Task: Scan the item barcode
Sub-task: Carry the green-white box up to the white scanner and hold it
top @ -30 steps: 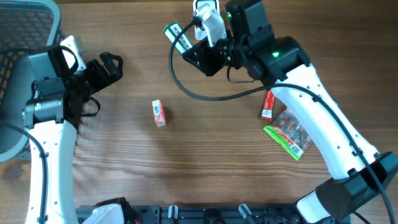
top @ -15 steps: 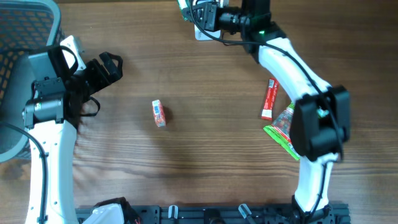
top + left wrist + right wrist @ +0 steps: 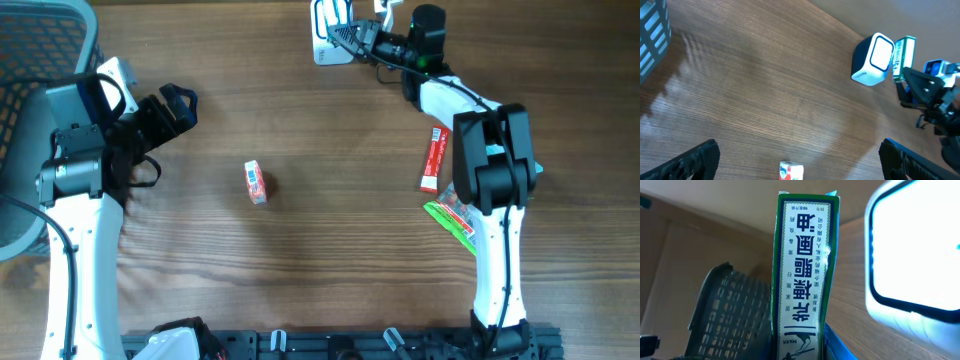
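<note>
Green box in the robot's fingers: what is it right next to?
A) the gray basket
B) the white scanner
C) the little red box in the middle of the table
B: in the left wrist view the green box is held up right beside the face of the white scanner at the far edge of the table.

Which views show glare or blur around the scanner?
Right wrist: scanner face blown out white, green box print sharp, basket behind it soft. Left wrist: table grain crisp, soft shadow at left. Overhead: no glare, only soft shadows.
</note>
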